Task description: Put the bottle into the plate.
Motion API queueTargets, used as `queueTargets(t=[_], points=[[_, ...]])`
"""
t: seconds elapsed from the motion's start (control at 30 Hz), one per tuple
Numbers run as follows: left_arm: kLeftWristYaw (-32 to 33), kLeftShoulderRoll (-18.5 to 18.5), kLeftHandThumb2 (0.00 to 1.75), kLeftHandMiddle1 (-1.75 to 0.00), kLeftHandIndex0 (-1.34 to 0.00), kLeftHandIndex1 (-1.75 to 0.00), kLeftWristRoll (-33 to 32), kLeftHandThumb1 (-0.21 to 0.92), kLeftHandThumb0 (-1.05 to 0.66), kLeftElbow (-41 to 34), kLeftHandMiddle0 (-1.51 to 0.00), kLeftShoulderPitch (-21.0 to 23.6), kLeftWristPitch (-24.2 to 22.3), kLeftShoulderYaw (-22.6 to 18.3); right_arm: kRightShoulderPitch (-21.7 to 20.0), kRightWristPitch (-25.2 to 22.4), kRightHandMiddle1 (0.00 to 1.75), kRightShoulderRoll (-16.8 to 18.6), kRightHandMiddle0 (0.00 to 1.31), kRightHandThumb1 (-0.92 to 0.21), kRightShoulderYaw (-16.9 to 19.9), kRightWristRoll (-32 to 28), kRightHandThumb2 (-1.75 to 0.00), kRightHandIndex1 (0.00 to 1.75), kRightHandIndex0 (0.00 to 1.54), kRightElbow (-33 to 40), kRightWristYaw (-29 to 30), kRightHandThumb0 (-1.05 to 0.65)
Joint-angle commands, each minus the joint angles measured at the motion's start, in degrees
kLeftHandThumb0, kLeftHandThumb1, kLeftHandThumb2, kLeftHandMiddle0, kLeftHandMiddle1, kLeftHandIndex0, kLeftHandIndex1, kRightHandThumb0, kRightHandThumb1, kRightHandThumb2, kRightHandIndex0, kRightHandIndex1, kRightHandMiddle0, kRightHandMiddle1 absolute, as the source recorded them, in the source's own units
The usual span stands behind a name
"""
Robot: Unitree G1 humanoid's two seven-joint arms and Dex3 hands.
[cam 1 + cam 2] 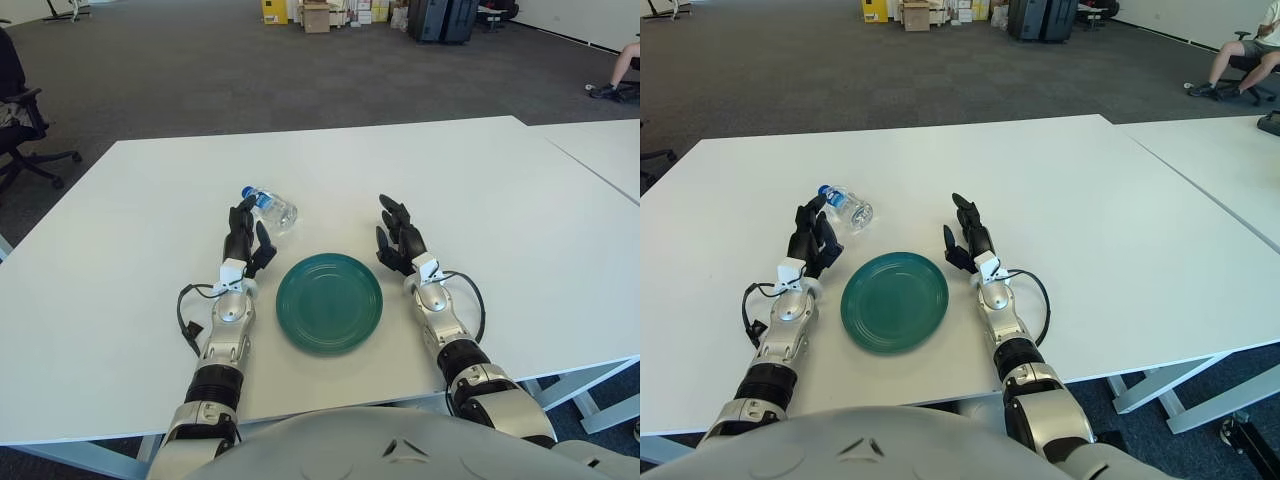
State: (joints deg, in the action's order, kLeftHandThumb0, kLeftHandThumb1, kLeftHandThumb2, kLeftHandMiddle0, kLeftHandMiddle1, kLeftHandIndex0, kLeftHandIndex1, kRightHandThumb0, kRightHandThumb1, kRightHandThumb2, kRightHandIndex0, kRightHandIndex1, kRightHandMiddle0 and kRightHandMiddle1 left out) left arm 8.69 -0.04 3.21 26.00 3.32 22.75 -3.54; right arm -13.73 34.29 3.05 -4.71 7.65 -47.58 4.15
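A small clear plastic bottle (270,208) with a blue cap lies on its side on the smooth white tabletop (150,200), just behind the left robot hand (246,235). The round green plate (329,301) sits between both hands. The right robot hand (398,235) and the left are loose, holding nothing.

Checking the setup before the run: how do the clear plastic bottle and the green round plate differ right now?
The clear plastic bottle lies on its side; the green round plate sits flat. The bottle is see-through, the plate solid green. The bottle lies beside the left hand, the plate between both hands. Both rest on the white table.
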Motion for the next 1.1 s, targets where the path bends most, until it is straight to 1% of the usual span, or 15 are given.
queueTargets(t=[0.0,0.17,0.5,0.6,0.67,0.83,0.97,1.07], points=[[-0.1,0.3,0.98,-0.01,0.00,-0.70,0.0,0.92,-0.86,0.3,-0.28,0.9,0.5,-0.2,3.7,-1.5,0.48,0.5,0.00,-0.92,-0.4,0.4,-0.69,0.02,0.19,-0.4,0.5,-0.75],[-0.1,0.3,0.97,-0.01,0.00,-0.70,0.0,0.92,-0.86,0.3,-0.28,0.9,0.5,-0.2,3.8,-2.3,0.48,0.5,0.00,-0.92,-0.4,0.4,-0.69,0.02,0.20,0.0,0.7,-0.75],[-0.3,0.4,0.98,0.00,0.00,-0.69,0.0,0.92,-0.86,0.6,-0.27,1.1,0.2,-0.2,3.8,-1.1,0.45,0.2,0.00,-0.92,-0.8,0.5,-0.73,0.01,0.19,-0.1,0.0,-0.76],[-0.4,0.6,0.98,0.00,0.00,-0.68,0.1,0.92,-0.87,0.7,-0.27,1.2,0.0,-0.1,3.4,3.7,0.41,-0.3,0.00,-0.92,-1.1,0.5,-0.76,0.00,0.17,-1.6,-1.0,-0.77],[-0.5,0.6,0.98,0.00,0.00,-0.68,0.2,0.92,-0.87,0.8,-0.27,1.3,-0.1,-0.1,3.2,5.2,0.39,-0.4,0.00,-0.92,-1.1,0.4,-0.77,0.00,0.17,-2.3,-1.3,-0.77],[-0.3,0.7,0.99,0.00,0.00,-0.68,0.3,0.92,-0.86,1.3,-0.26,1.6,0.0,-0.1,2.5,6.7,0.37,-0.5,0.00,-0.92,-1.0,0.6,-0.80,0.00,0.15,-4.0,-1.5,-0.79],[0.3,1.6,0.98,0.00,0.00,-0.66,1.4,0.92,-0.85,1.9,-0.26,1.9,1.4,-0.1,1.8,7.2,0.36,-0.8,0.00,-0.92,-1.2,1.0,-0.82,0.00,0.14,-5.3,-1.4,-0.80],[1.0,4.0,0.97,0.00,0.00,-0.65,3.4,0.92,-0.86,1.8,-0.24,2.1,2.8,-0.5,1.5,7.7,0.35,-0.9,0.00,-0.92,-1.3,0.9,-0.84,0.00,0.14,-6.1,-1.5,-0.81]])
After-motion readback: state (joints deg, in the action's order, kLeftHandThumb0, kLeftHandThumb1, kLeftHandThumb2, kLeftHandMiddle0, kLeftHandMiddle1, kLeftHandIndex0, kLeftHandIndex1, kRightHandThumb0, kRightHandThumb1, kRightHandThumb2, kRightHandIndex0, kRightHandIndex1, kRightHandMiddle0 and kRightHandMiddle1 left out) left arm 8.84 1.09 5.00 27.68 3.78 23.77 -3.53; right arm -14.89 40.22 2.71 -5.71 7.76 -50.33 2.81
